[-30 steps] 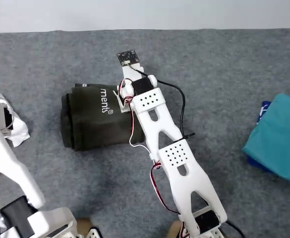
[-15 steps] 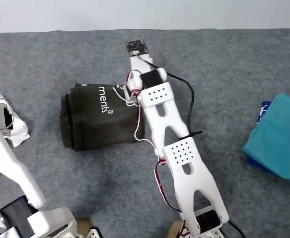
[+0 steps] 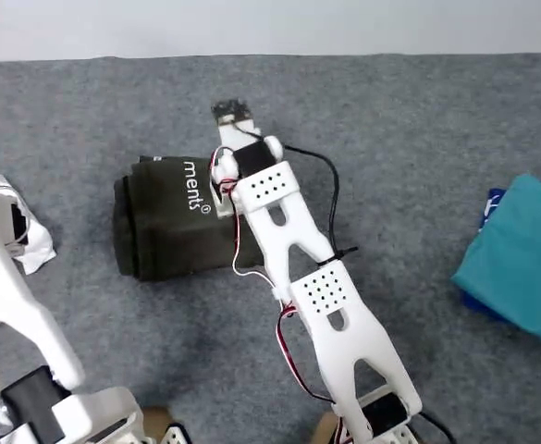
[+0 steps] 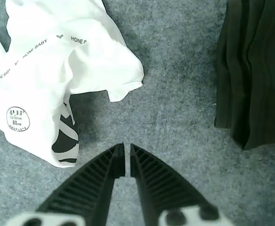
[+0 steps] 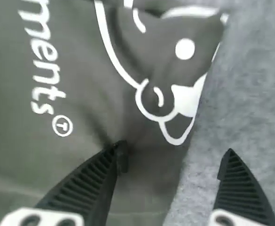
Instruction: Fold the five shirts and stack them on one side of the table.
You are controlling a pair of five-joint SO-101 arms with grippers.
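**Right arm still over the folded olive shirt**

Since half a second ago the right arm (image 3: 279, 213) has shifted slightly over the dark olive shirt (image 3: 173, 222), and its wrist still sits over that shirt's far right corner. The shirt itself has not shifted, and neither has the left arm.

The olive shirt lies mid-counter as a compact, layered bundle, so its folding looks done or close to it. The right pincer (image 5: 170, 179) is spread wide and empty. One finger rests on the printed cloth at the bundle's edge and the other hangs over the grey counter beside it. This reads as lining up a grasp on the edge, either for a last tuck or to carry the bundle off. The next move calls for sinking low enough to catch every layer before clenching, or the fold may open when lifted.

The left pincer (image 4: 127, 160) is clenched on nothing, above bare counter between the olive bundle and a crumpled white shirt (image 4: 57, 61) that is not yet folded.

The only thing gathering shirts is the pile at the right edge of the high view, where a teal shirt (image 3: 524, 254) lies on a blue one (image 3: 492, 208). Whether more lie beneath cannot be told.
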